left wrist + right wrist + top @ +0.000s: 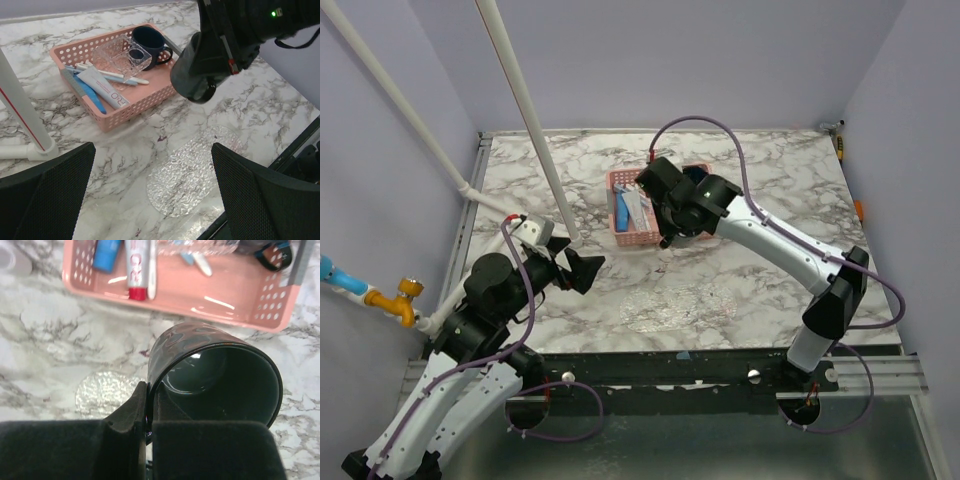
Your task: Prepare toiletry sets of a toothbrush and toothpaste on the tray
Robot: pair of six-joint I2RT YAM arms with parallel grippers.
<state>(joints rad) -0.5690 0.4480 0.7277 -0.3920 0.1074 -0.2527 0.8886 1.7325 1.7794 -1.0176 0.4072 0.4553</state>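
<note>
The right gripper (147,407) is clenched on the wall of a dark mug (220,375), pinching it at the rim and holding it just off the 5 o'clock corner of the pink basket (145,97). The clear tray (192,175) lies bare at 6 o'clock from the basket, toward the table's front edge. This looks like the step of carrying the cup over for a set. Next the mug likely has to travel toward 6 o'clock and settle upright on the tray before release, while the left gripper (152,167) hovers at the tray's 10 o'clock with jaws spread wide and empty, and the toothpaste (102,85) and toothbrushes (117,77) lie in the basket.

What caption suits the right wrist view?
Right gripper pinching the rim of a dark mug, pink basket beyond, clear tray at left.
</note>
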